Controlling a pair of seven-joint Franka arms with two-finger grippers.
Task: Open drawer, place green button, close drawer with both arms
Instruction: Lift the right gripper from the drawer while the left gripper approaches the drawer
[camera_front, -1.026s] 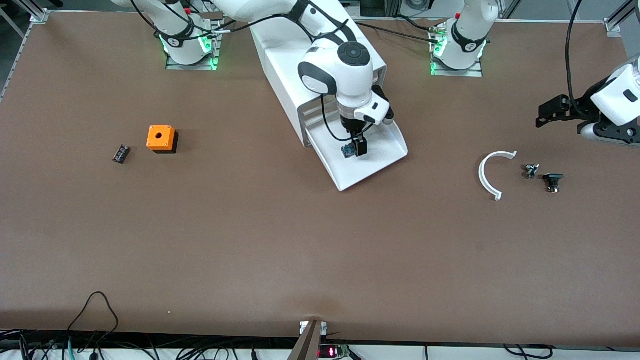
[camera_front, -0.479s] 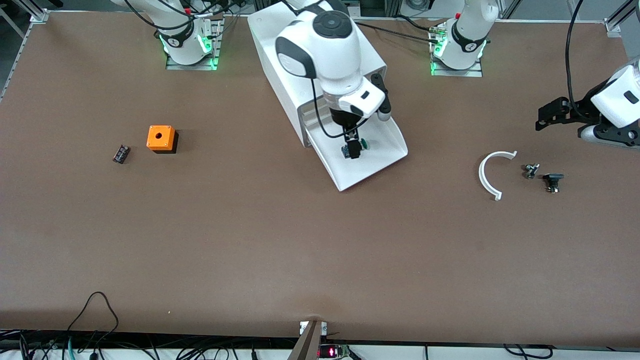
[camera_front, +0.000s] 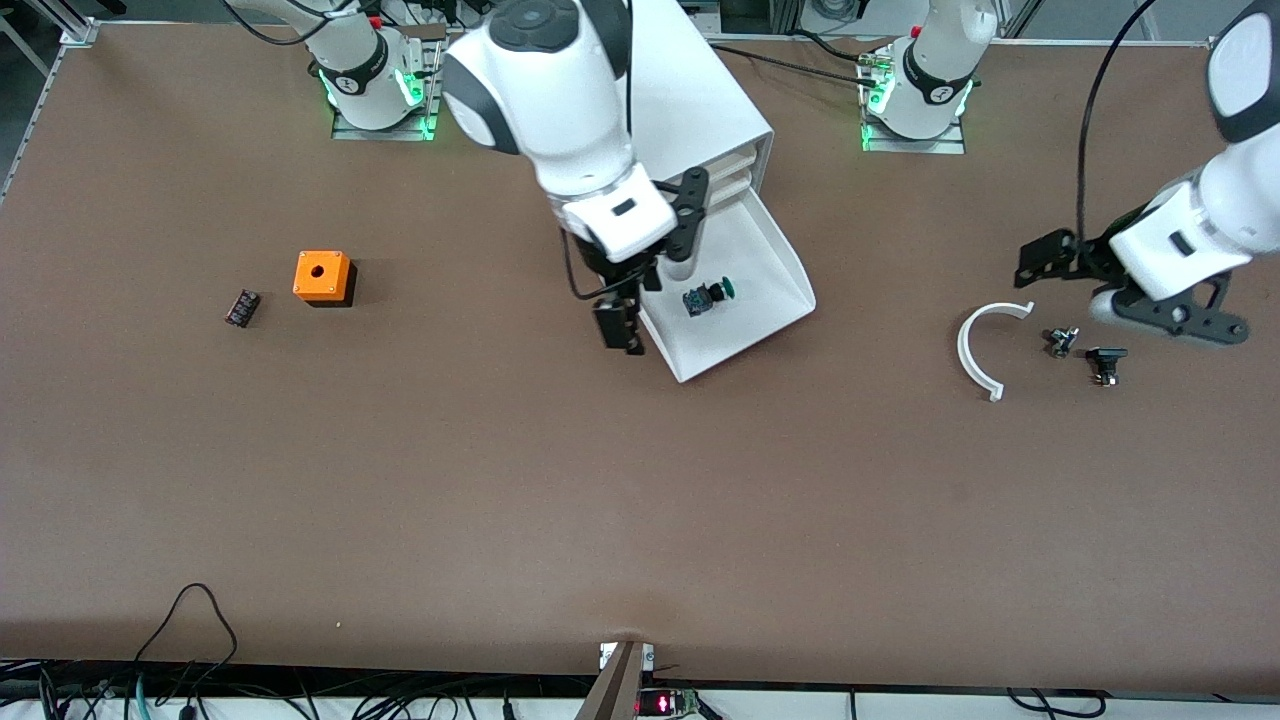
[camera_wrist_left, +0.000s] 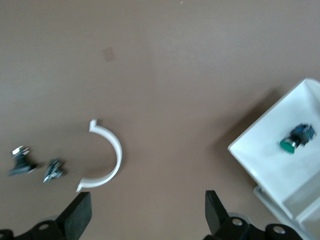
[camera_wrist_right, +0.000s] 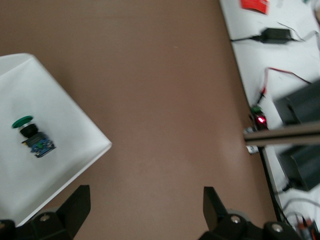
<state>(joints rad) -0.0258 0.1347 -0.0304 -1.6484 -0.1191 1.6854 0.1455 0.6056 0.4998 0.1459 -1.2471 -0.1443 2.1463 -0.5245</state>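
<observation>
The button (camera_front: 707, 296) lies loose in the open drawer (camera_front: 765, 250) mid-table; the right gripper (camera_front: 622, 322), fingers apart and empty, hangs over the drawer's side rim; the left gripper (camera_front: 1050, 258), likewise spread, hovers toward the table's left-arm end. Closing should go best with a square, even push on the front lip.

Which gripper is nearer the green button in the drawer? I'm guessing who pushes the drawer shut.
Right. The right gripper, open, hangs by the drawer's edge, beside the button. The left gripper, open, is over the table near the white arc.
</observation>
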